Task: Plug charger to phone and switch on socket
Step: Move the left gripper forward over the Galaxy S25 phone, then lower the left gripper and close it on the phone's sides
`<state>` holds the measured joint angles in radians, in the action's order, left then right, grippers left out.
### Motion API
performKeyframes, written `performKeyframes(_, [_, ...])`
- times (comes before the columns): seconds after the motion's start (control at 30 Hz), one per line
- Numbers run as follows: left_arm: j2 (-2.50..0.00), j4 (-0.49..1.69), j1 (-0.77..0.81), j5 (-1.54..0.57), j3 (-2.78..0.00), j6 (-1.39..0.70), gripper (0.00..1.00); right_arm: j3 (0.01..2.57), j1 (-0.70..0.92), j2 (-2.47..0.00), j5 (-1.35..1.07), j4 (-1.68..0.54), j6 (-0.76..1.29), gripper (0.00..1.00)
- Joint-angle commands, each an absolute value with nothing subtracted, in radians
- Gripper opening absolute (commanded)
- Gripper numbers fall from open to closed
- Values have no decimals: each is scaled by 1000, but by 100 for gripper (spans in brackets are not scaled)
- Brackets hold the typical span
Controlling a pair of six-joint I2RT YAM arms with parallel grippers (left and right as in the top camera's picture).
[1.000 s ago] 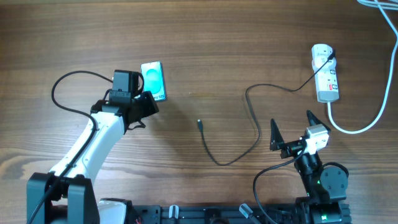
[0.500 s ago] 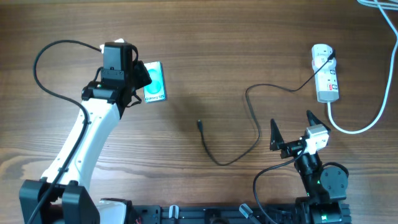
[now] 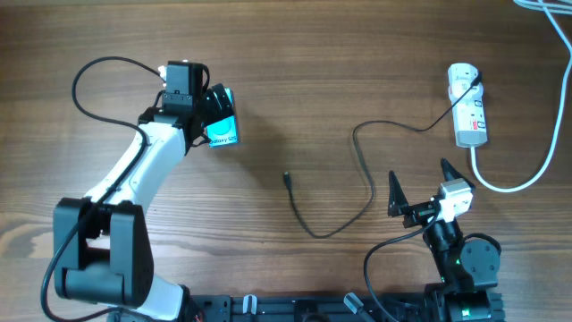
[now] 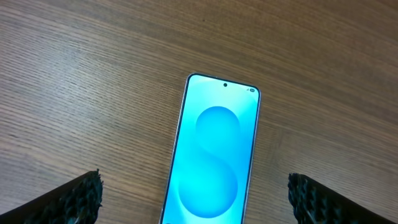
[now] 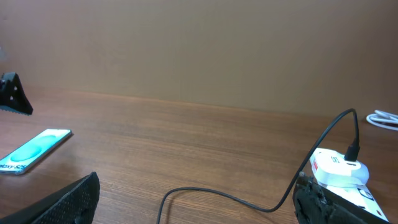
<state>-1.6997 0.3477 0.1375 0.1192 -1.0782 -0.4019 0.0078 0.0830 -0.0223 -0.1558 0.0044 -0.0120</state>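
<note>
The phone point(image 3: 223, 125) lies flat on the wooden table, teal screen up. My left gripper point(image 3: 213, 100) is open and hovers over its far end; in the left wrist view the phone point(image 4: 214, 155) lies between the spread fingers point(image 4: 194, 198). The black charger cable point(image 3: 362, 174) runs from the white socket strip point(image 3: 467, 105) at the far right and ends in a connector tip point(image 3: 288, 179) at mid-table. My right gripper point(image 3: 418, 190) is open and empty near the front edge. Its wrist view shows the cable point(image 5: 249, 199), the socket point(image 5: 339, 171) and the phone point(image 5: 34, 151).
A thick white cord point(image 3: 536, 170) loops from the socket along the right edge of the table. The left arm's own black cable point(image 3: 98, 76) arcs over the table at the far left.
My left arm has swung from beside the phone to over its far end, and now hides part of it. The right arm, cable and socket have not moved.
</note>
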Motion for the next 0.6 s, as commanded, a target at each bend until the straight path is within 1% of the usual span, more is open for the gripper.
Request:
performKeyframes(0.0, [-1747, 319, 141, 133, -1087, -401, 100, 5, 87, -23, -154, 10, -19, 100])
performKeyframes(0.3, [-1836, 265, 141, 132, -1086, -401, 100, 5, 87, -23, -154, 10, -19, 100])
performKeyframes(0.57, [-1847, 250, 141, 89, -1086, -400, 100, 5, 87, -23, -154, 10, -19, 100])
